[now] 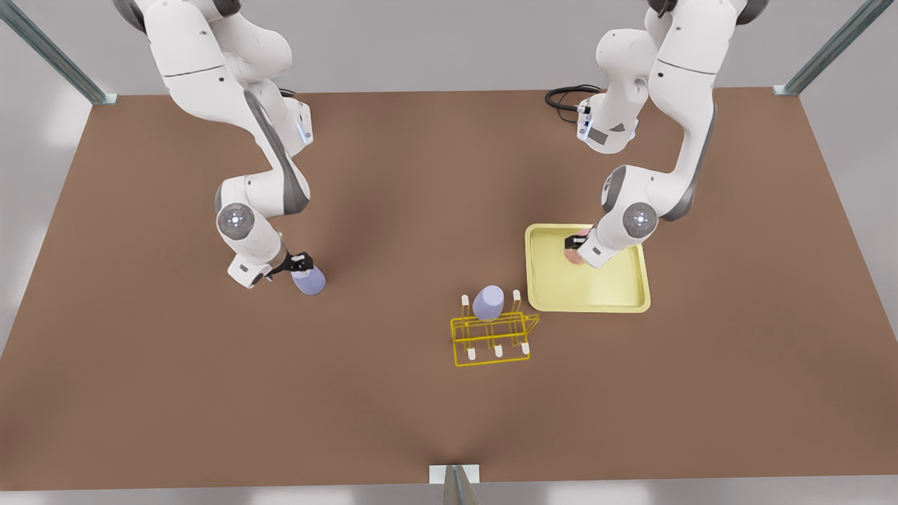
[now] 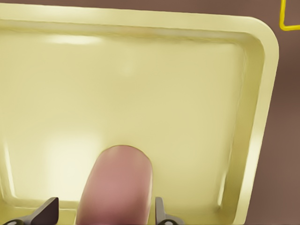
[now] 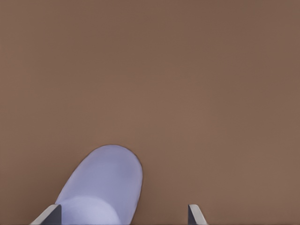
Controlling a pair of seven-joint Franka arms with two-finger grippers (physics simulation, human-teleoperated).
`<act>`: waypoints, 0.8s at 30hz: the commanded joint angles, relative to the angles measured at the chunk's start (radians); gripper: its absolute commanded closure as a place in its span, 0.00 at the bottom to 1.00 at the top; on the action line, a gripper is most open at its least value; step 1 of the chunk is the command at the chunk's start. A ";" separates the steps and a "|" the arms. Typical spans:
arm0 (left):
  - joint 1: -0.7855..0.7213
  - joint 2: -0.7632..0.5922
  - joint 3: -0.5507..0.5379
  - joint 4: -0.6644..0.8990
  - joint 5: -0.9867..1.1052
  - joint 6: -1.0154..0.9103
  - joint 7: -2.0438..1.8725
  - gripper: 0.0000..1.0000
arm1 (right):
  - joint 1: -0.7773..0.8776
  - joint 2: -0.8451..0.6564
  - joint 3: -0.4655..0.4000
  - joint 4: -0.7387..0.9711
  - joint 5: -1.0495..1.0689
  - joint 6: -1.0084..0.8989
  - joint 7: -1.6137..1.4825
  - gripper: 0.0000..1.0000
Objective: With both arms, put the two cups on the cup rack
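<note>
A pale pink cup [image 1: 574,254] [image 2: 117,187] sits in the pale-yellow tray [image 1: 596,298] at the front view's right. My left gripper [image 1: 579,243] [image 2: 103,206] is down over it, open, one finger on each side of the cup. At the front view's left a pale lavender cup [image 1: 309,280] [image 3: 103,187] rests on the brown table. My right gripper [image 1: 300,263] [image 3: 123,213] is open around it, and the cup lies nearer one finger [image 3: 51,214]. The yellow cup rack [image 1: 491,344] stands mid-table with a second lavender cup [image 1: 487,303] on a back peg.
The tray [image 2: 140,93] has a raised rim and lies just beside the rack, whose corner [image 2: 288,18] shows past the tray's edge. A black cable [image 1: 565,98] lies at the table's far edge. Metal frame posts stand at the far corners.
</note>
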 commanded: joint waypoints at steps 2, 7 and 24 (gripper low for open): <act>-0.008 0.001 0.000 -0.043 0.001 0.126 -0.068 0.00 | 0.007 0.004 0.001 -0.004 0.000 0.088 0.128 0.00; -0.008 0.007 0.000 -0.062 0.001 0.149 -0.068 0.00 | 0.009 -0.001 0.000 -0.004 0.000 0.086 0.127 0.00; -0.015 0.030 0.000 -0.054 0.001 0.122 -0.064 0.11 | 0.050 -0.015 0.006 -0.100 0.002 0.164 0.127 0.00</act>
